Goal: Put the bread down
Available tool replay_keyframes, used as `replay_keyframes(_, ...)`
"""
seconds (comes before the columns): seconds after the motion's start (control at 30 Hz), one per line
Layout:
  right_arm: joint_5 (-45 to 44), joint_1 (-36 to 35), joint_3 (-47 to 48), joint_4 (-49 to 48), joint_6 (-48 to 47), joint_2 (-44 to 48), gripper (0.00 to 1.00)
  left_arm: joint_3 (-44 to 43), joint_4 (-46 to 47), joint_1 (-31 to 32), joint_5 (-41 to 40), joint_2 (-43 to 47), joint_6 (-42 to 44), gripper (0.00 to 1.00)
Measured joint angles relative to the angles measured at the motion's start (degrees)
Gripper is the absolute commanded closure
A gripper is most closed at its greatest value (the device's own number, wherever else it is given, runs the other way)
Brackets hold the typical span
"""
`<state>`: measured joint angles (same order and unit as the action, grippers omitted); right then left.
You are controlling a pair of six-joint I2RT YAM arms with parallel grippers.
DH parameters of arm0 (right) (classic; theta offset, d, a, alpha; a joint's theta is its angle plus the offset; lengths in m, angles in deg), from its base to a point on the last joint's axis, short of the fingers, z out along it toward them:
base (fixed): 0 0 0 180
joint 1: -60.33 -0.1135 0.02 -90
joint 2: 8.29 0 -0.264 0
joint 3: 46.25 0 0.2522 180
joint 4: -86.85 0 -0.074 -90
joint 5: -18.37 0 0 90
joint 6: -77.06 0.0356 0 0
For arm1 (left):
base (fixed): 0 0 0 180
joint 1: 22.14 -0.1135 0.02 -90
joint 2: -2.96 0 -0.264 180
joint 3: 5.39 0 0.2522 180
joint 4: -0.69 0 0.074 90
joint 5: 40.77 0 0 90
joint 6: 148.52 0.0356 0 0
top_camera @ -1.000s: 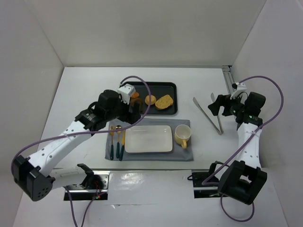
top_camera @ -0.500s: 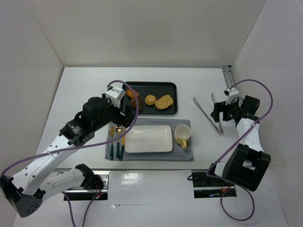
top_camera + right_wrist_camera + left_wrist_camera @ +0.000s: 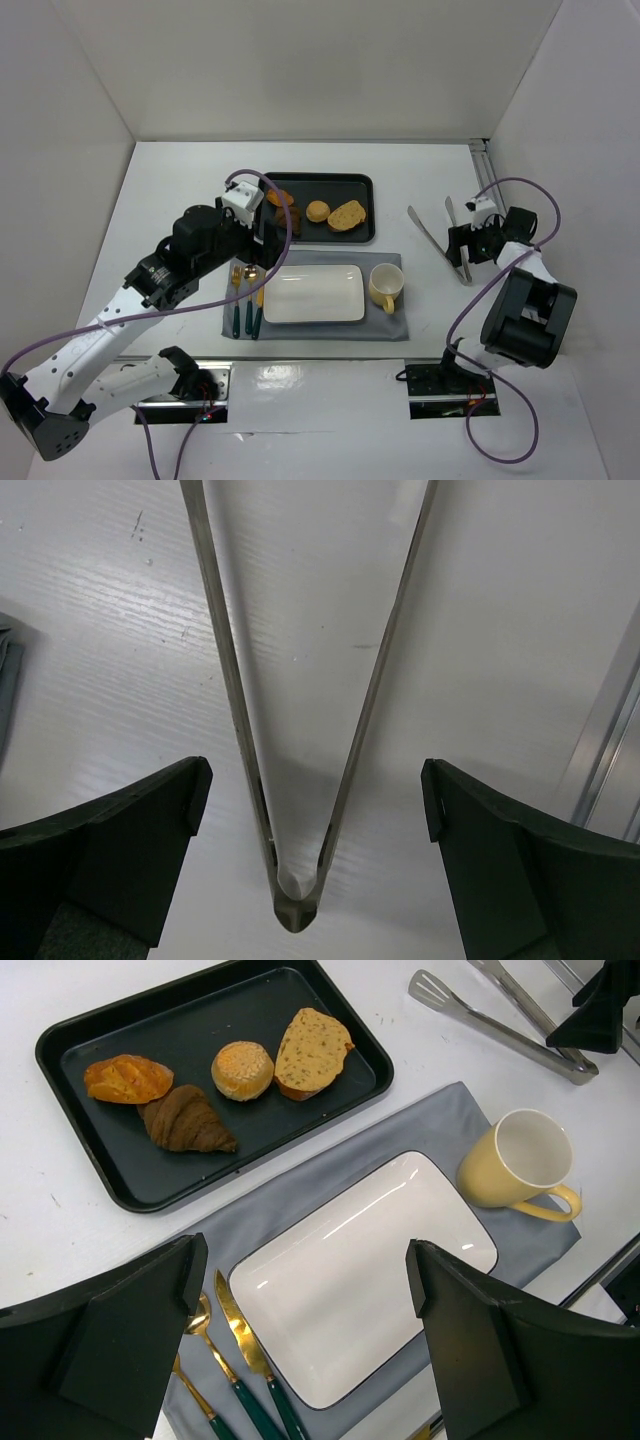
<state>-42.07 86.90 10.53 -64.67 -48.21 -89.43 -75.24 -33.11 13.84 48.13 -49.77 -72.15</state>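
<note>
1. Croissant (image 3: 188, 1123) lies in black tray (image 3: 330, 1005), near-left part, between orange pastry (image 3: 127, 1078) & round bun (image 3: 243, 1069).
2. L gripper (image 3: 305, 1250): jaws wide apart, empty, above near-left corner of black tray.
3. R gripper (image 3: 315, 775): jaws apart, straddling hinge end of tongs (image 3: 235, 700) on table.

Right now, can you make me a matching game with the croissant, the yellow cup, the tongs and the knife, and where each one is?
Things:
1. croissant
2. yellow cup
3. tongs
4. knife

Places:
A. on the bare white table
B. on the grey cloth, left of the white plate
C. on the black tray
D. on the grey cloth, right of the white plate

Pairs: 1-C, 2-D, 3-A, 4-B
</note>
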Motion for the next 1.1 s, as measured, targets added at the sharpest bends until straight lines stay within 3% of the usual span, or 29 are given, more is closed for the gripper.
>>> replay_keyframes(0.4, 1.05, -0.59, 0.07, -2.12, -2.14, -5.75, 0.0, 0.0, 0.04, 0.0, -0.04, -0.44, 0.0, 0.0)
replay_keyframes(0.7, -1.88, -7.21, 0.04, -5.14, -4.04, -7.43, 0.0, 0.0, 0.33, 0.0, -0.04, -0.44, 0.0, 0.0)
replay_keyframes(1.0, -3.15, -8.07, 0.61, -6.21, -4.42, -10.4, 0.0, 0.0, 0.37, 0.0, -0.07, -0.52, 0.0, 0.0)
replay_keyframes(1.1, -2.78, -8.07, 1.55, -6.43, -4.35, -11.54, 0.06, 0.0, 0.35, 0.0, -0.04, -0.83, 0.0, 0.0)
